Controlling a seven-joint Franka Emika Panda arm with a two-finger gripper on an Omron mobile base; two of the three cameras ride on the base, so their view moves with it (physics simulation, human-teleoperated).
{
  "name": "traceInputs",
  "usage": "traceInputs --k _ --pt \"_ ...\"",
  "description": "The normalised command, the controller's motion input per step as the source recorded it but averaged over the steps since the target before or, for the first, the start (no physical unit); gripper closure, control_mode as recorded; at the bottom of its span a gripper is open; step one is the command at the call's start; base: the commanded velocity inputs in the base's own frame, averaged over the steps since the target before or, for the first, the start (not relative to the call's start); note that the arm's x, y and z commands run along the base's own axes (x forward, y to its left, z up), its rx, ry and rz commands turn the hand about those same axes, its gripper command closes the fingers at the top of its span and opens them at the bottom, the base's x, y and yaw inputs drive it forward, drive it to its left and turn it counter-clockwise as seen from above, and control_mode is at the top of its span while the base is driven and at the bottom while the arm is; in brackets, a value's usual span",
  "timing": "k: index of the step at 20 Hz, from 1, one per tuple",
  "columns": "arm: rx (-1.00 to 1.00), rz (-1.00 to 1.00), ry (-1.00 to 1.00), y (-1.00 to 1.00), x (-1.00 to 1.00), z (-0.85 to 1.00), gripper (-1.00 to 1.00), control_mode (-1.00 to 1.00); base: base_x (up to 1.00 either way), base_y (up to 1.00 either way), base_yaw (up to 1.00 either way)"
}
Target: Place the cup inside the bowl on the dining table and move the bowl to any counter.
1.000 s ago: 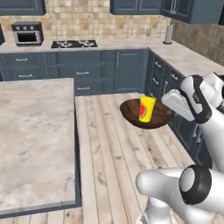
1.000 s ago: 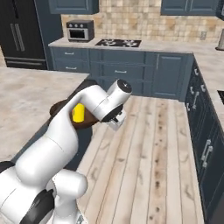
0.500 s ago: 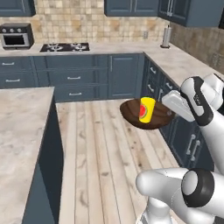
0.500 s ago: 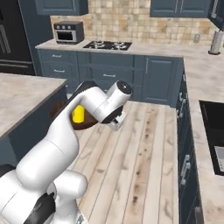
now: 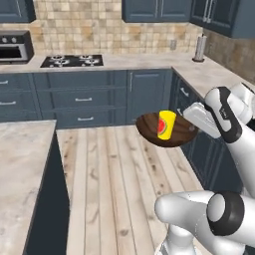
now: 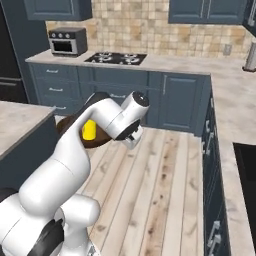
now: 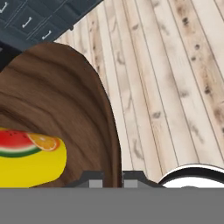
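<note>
The cup [image 5: 166, 124] stands upright inside the bowl [image 5: 149, 129], yellow with a red fruit patch on its side. The bowl hangs in the air above the wooden floor [image 5: 114, 169], carried by its rim: the gripper [image 7: 113, 178] has its fingers closed on the bowl's edge. The dining table [image 5: 20, 164] lies off to the left, apart from the bowl. Beyond, the counter [image 5: 149, 61] with its gas hob [image 5: 72, 61] runs along the tiled wall and turns the corner at right
</note>
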Motion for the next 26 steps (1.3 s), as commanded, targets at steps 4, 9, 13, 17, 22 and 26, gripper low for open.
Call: traceInputs --k 4,9,13,17,22,26 --pt "0.0 0.0 0.0 0.0 0.0 0.0 1.0 1.0 1.0 -0.3 0.0" --pt "0.0 0.0 0.0 0.0 0.0 0.0 1.0 1.0 0.98 -0.34 0.0" --pt "0.0 0.0 0.0 0.0 0.0 0.0 1.0 1.0 0.96 -0.31 0.0" --pt "0.0 0.0 0.0 0.0 0.0 0.0 1.0 1.0 0.9 -0.33 0.0" --pt "0.0 0.0 0.0 0.0 0.0 0.0 1.0 1.0 0.94 -0.22 0.0" --pt "0.0 0.0 0.0 0.0 0.0 0.0 1.0 1.0 1.0 -0.01 0.0"
